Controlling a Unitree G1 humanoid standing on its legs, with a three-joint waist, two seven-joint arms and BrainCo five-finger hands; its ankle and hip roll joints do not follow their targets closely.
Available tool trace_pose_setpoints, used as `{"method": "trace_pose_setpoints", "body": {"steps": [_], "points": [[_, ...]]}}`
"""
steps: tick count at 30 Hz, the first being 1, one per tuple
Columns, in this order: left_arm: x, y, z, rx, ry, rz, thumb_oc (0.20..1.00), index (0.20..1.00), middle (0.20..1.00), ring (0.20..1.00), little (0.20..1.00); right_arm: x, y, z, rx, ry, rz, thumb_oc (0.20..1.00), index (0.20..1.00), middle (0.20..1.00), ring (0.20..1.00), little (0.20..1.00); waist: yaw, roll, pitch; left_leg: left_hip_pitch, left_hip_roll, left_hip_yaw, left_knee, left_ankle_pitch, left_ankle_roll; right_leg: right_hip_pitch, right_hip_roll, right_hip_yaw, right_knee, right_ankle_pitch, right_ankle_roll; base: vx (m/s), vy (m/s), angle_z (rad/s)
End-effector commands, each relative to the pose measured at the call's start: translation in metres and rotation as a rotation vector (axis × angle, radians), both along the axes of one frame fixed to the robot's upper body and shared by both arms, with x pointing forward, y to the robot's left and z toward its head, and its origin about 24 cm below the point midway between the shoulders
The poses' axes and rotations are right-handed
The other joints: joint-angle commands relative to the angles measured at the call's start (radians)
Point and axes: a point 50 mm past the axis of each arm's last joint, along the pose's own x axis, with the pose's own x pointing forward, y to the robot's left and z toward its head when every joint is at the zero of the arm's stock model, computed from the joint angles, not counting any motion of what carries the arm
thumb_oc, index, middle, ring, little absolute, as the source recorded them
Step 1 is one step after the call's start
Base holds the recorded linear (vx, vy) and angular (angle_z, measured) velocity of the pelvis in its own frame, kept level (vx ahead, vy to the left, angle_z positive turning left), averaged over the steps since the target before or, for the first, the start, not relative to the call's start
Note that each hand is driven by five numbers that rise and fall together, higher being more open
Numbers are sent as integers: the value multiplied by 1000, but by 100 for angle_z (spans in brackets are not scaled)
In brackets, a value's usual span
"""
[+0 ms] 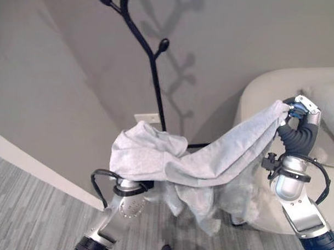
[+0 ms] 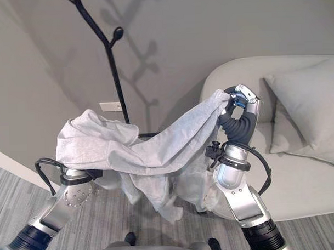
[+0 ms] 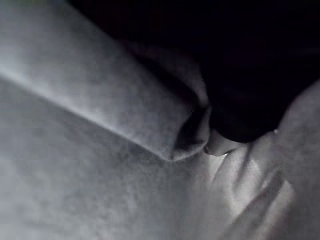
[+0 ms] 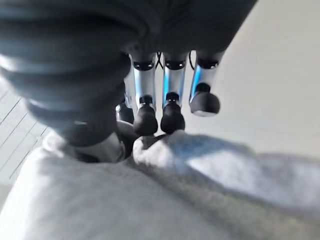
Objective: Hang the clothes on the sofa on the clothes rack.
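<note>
A light grey garment (image 1: 212, 156) stretches between my two arms, sagging in the middle with loose folds hanging toward the floor. My right hand (image 1: 299, 110) is raised at the right, in front of the sofa (image 2: 300, 180), and is shut on one end of the cloth; its curled fingers (image 4: 172, 112) press into the fabric (image 4: 150, 200). My left wrist (image 1: 129, 203) goes up under the bunched left end, and the hand beyond it is covered by the garment (image 3: 100, 150). The black clothes rack (image 1: 154, 65), with knobbed branches, stands behind the garment against the wall.
A pale pillow (image 2: 309, 98) leans on the cream sofa's backrest. A white wall socket (image 1: 146, 118) sits beside the rack's pole. A white skirting edge (image 1: 42, 173) runs along the left wall above the grey striped carpet (image 1: 27, 217).
</note>
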Motion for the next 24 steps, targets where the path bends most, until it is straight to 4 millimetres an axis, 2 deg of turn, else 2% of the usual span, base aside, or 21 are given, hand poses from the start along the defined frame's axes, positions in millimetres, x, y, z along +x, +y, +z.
{"method": "trace_pose_setpoints", "body": {"steps": [1,2,3,5,6,7,8,9,10,13,14,15,18,24], "points": [[-6,5,28,-60,-153,18,200,200,200,200,200,6,-6,17,-86,-78,-27,200,200,200,200,200,-6,25,-56,78,61,-22,-135,-22,47,-5,83,-59,-14,-93,-4,-39,353,-20],[-6,5,28,-60,-154,19,200,200,200,200,200,6,-6,17,-86,-79,-27,200,200,200,200,200,-6,24,-56,79,61,-20,-136,-21,47,-6,83,-57,-12,-93,-4,-40,334,-6],[-6,6,28,-48,-157,27,200,200,200,200,200,8,-5,18,-89,-82,-35,200,200,200,200,200,3,29,-50,93,53,-12,-144,-23,57,-18,69,-88,9,-81,-9,-25,238,-4],[-6,10,29,-42,-159,46,200,200,200,200,200,9,-4,20,-98,-91,-42,200,200,200,200,200,17,42,-45,115,48,3,-154,-34,68,-10,54,-177,47,-107,-25,6,294,-19],[-6,12,29,-45,-158,60,200,200,200,200,200,10,-4,20,-101,-93,-45,200,200,200,200,200,16,49,-42,133,46,11,-165,-33,72,-2,66,-213,69,-131,-35,36,240,-50],[-7,13,29,-37,-159,63,200,200,200,200,200,10,-5,20,-108,-91,-48,200,200,200,200,200,17,49,-45,140,37,14,-170,-36,76,5,91,-220,74,-153,-41,38,297,-46],[-8,16,28,-11,-152,75,200,200,200,200,200,9,-7,22,-133,-103,-59,200,200,200,200,200,13,47,-52,144,18,11,-173,-36,85,7,180,-199,69,-216,-53,77,239,-18],[-9,18,28,-3,-147,87,200,200,200,200,200,8,-8,24,-150,-117,-64,200,200,200,200,200,14,47,-58,150,13,13,-173,-45,86,5,240,-185,61,-257,-62,97,218,-6],[-9,20,28,7,-142,94,200,200,200,200,200,7,-10,28,-166,-137,-73,200,200,200,200,200,11,42,-61,155,-1,10,-173,-45,90,-6,290,-170,47,-268,-68,94,92,-3],[-7,20,26,7,-134,103,200,200,200,200,200,6,-12,33,-176,-171,-89,200,200,200,200,200,1,34,-55,163,-26,-11,-173,-46,95,-47,396,-109,14,-259,-81,42,66,9],[-6,19,27,0,-148,97,200,200,200,200,200,5,-12,36,-183,-193,-96,200,200,200,200,200,-5,29,-45,165,-38,-21,-173,-38,97,-71,429,-81,2,-239,-82,88,90,29],[-3,13,32,-2,-184,73,200,200,200,200,200,4,-11,43,-220,-238,-107,200,200,200,200,200,-22,23,-31,174,-56,-50,-173,-39,102,-113,481,-22,-2,-213,-79,66,87,20],[-2,8,41,4,-239,59,200,200,200,200,200,1,-11,51,-234,-283,-122,200,200,200,200,200,-24,14,-30,178,-75,-79,-170,-42,104,-74,472,0,-26,-209,-97,67,14,43],[-6,8,68,80,-378,37,200,200,200,200,200,-3,-4,68,-287,-380,-85,200,200,200,200,200,-15,19,-82,204,-59,-94,-167,-71,101,1,468,2,-115,-188,-105,154,-59,21]]}}
